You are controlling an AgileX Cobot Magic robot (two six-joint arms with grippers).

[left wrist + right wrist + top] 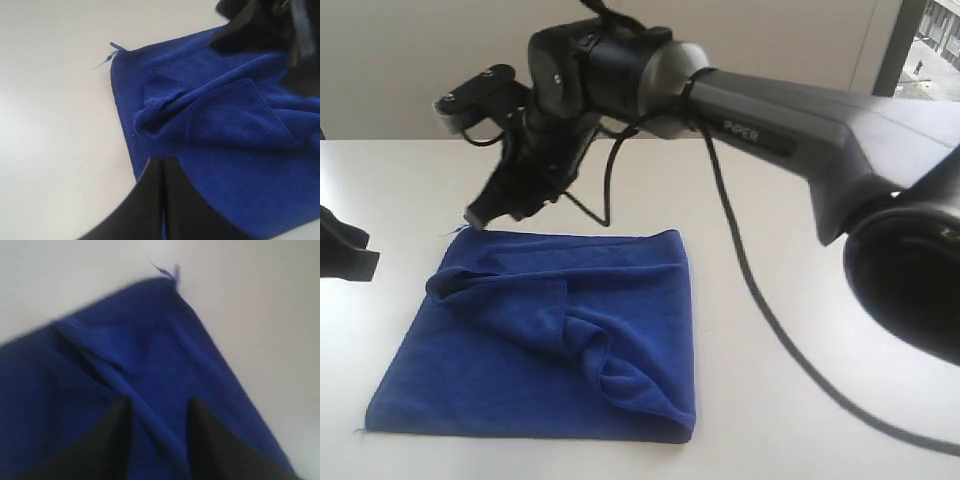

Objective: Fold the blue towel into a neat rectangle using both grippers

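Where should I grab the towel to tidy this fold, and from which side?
Likely the towel's far-left corner, under the right gripper, whose jaws stand apart. Come from above on the table side: the hems there lie flat and free, while the middle is a rumpled ridge.

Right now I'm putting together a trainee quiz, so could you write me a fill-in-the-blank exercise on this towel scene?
1. The towel is ____ in colour.
2. It lies on a ____ table.
3. The left end effector has its jaws ____.
4. The right end effector hovers over the towel with its jaws ____.

Missing words: blue; white; shut; open.
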